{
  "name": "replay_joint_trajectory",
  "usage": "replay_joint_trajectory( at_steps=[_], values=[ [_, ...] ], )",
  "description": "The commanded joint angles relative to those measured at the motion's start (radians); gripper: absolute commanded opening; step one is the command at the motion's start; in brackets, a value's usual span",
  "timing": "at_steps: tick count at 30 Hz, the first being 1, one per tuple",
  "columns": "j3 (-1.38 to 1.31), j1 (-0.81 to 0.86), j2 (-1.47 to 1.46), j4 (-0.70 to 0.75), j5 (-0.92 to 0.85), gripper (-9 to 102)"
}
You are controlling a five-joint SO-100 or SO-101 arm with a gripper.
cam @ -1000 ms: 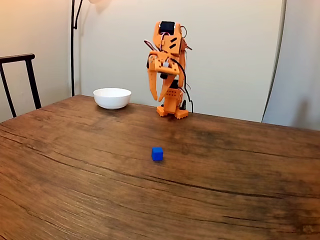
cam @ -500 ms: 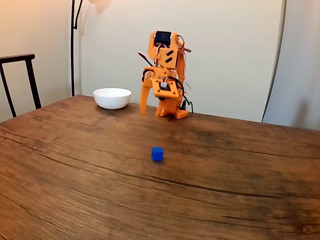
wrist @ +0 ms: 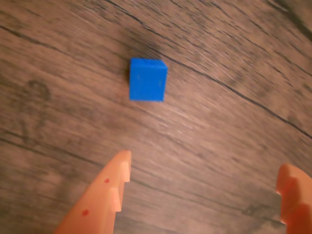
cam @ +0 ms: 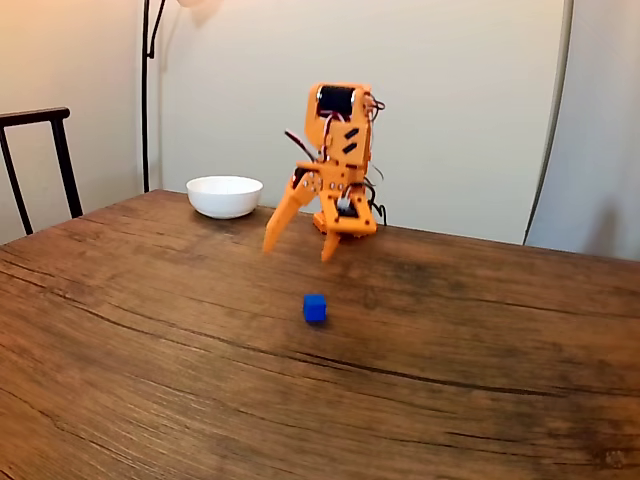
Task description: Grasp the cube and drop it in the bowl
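Hovering with jaws spread wide, gripper point(wrist: 204, 175) sits low in the wrist view; blue cube point(wrist: 147, 79) lies ahead, upper middle, untouched.

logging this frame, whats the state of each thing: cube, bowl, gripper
cube: resting on the table, free, not gripped
bowl: upright at the table's far edge; nothing seen in it, though its inside is hidden
gripper: open, in the air above the table, short of the cube, holding nothing
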Motion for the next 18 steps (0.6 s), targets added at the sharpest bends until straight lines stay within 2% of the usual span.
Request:
replay_joint_trajectory(
  at_steps=[1, 18],
  values=[
    [-0.044, -0.012, -0.011, -0.028, -0.006, 41],
    [-0.044, -0.023, -0.149, -0.031, -0.196, 41]
  ],
)
